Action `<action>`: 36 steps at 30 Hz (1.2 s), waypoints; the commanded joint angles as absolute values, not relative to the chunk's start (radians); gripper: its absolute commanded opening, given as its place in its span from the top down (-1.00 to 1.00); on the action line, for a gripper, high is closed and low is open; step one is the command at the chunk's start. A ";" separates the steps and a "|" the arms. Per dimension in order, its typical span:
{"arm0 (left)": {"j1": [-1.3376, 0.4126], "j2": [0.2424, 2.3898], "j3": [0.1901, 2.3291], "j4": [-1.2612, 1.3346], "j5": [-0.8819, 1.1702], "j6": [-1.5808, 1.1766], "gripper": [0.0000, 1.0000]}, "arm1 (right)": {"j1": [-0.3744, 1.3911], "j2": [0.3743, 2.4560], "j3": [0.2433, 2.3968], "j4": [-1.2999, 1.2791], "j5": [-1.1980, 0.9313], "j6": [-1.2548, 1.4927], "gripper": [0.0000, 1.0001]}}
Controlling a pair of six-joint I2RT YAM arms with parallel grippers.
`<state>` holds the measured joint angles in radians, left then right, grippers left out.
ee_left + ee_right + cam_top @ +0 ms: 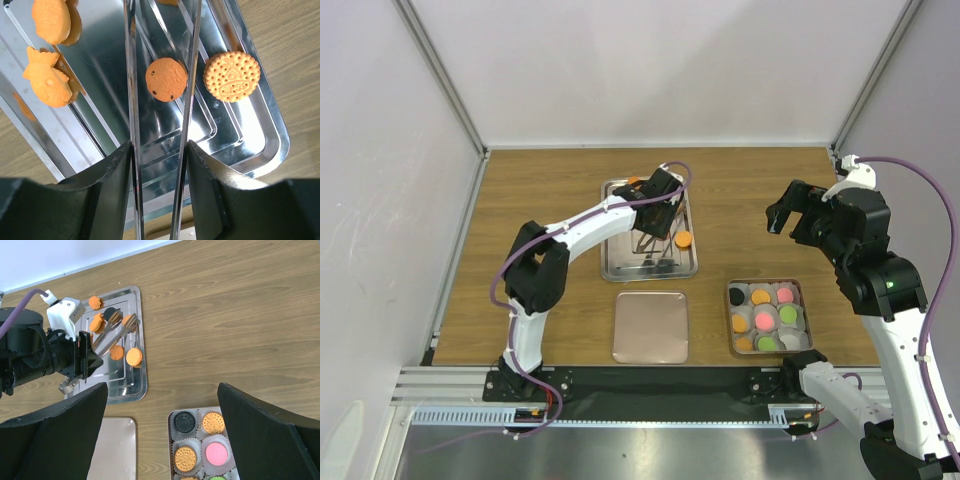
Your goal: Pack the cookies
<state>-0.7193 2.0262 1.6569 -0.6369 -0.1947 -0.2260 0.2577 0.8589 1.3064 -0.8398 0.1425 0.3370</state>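
A lab test cell: plain white panels (660, 70) in aluminium framing (446, 80) enclose a wooden table (540, 190).

Legible texts, labels, brands, numbers, signs — none in any of the three views.

Nearest candidate: round orange cookie (232, 76) at the edge of the metal tray (272, 135), left wrist view. Its face carries an embossed motif ringed with dots, and below it a short band of raised marks that may be lettering — too soft to make out.
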 commanded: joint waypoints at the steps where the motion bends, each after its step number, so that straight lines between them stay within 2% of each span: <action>1: -0.712 2.028 1.703 -0.607 -0.179 -0.206 0.01 | 0.261 0.851 1.305 -0.808 0.153 0.321 -0.99; 13: -0.712 1.962 1.704 -0.621 -0.216 -0.216 0.22 | 0.259 0.856 1.316 -0.811 0.144 0.327 -0.99; 23: -0.776 1.770 1.579 -0.614 -0.262 -0.256 0.26 | 0.258 0.865 1.327 -0.807 0.134 0.341 -0.99; 29: -0.877 1.655 1.508 -0.630 -0.299 -0.264 0.26 | 0.258 0.873 1.341 -0.813 0.129 0.359 -0.99; 36: -1.103 1.608 1.493 -0.657 -0.292 -0.275 0.26 | 0.258 0.880 1.384 -0.844 0.161 0.377 -0.99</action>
<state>-1.0245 1.6600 1.4940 -0.6579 -0.2867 -0.2558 0.2577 0.8810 1.3262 -0.8467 0.1394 0.3630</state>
